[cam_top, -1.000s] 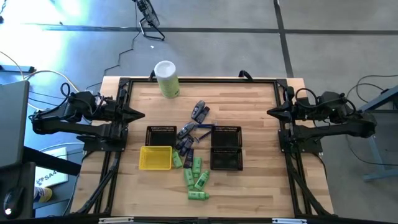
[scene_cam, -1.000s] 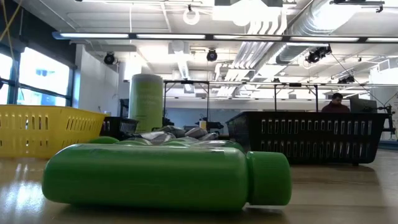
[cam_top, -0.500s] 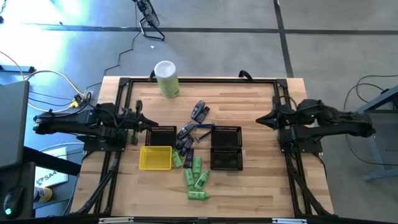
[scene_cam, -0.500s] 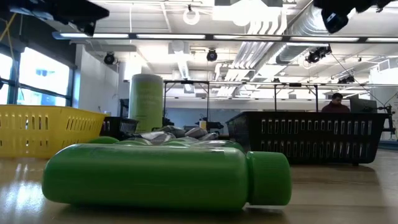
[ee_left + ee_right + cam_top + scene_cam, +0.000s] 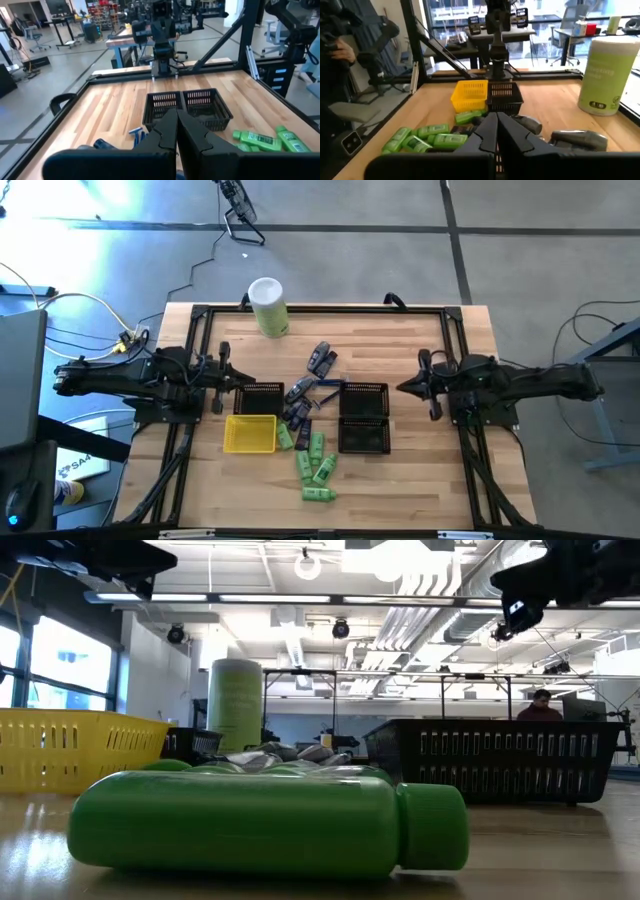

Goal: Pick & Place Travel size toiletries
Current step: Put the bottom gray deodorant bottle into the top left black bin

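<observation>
1. High view: two arms reach in over the table sides. The left gripper and the right gripper are both clenched on nothing. One yellow tray and three black mesh baskets sit mid-table. About six green bottles lie near the front edge, and dark tubes are clustered between the baskets. One canister stands at the back.
2. Low view: one green bottle lies on its side, closest to the camera.
3. Left wrist view: its fingers are pressed together, and three green bottles show.
4. Right wrist view: its fingers are likewise pressed together, and about five green bottles show.

Wooden table: toiletries, baskets, tray, canister.
</observation>
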Available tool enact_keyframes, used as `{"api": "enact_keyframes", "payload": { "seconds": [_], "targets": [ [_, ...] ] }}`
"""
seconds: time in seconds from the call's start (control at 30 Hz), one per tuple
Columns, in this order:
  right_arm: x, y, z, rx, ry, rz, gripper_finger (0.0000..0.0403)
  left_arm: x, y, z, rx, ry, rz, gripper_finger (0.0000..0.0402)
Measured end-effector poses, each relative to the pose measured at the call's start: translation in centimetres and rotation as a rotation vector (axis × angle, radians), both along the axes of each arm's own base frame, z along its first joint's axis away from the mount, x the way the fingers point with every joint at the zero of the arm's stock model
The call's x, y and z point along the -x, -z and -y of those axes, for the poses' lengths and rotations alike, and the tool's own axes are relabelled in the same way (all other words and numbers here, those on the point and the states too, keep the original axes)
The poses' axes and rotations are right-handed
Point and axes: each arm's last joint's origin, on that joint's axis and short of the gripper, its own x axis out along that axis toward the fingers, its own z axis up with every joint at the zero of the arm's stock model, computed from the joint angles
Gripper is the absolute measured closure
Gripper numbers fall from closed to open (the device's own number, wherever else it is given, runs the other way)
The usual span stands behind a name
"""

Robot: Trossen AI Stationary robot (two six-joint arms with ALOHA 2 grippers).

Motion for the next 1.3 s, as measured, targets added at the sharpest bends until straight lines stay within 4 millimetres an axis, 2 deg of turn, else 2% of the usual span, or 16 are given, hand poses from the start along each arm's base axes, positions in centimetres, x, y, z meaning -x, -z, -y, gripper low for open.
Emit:
{"api": "enact_keyframes", "payload": {
  "seconds": [0.2,0.47,0.67,0.9,1.3],
  "targets": [
    [-0.1,1.6,-0.1,-0.002,-0.017,0.048,0.0401,0.0,0.0,0.0,0.000,0.003,-0.001,0.0401],
    [-0.1,2.3,0.0,0.001,-0.009,0.031,0.0401,-0.6,0.5,0.1,0.001,0.039,-0.038,0.0401],
    [-0.1,2.3,0.0,0.001,-0.006,0.031,0.0401,-1.6,3.9,0.1,0.001,0.038,-0.018,0.0401],
    [-0.1,2.4,0.0,-0.019,-0.005,0.011,0.0401,-1.6,6.7,0.1,0.005,0.034,-0.009,0.0401],
    [-0.4,2.8,0.0,-0.027,-0.004,-0.019,0.0401,-1.6,6.8,0.1,0.007,0.031,-0.016,0.0401]
  ]
}}
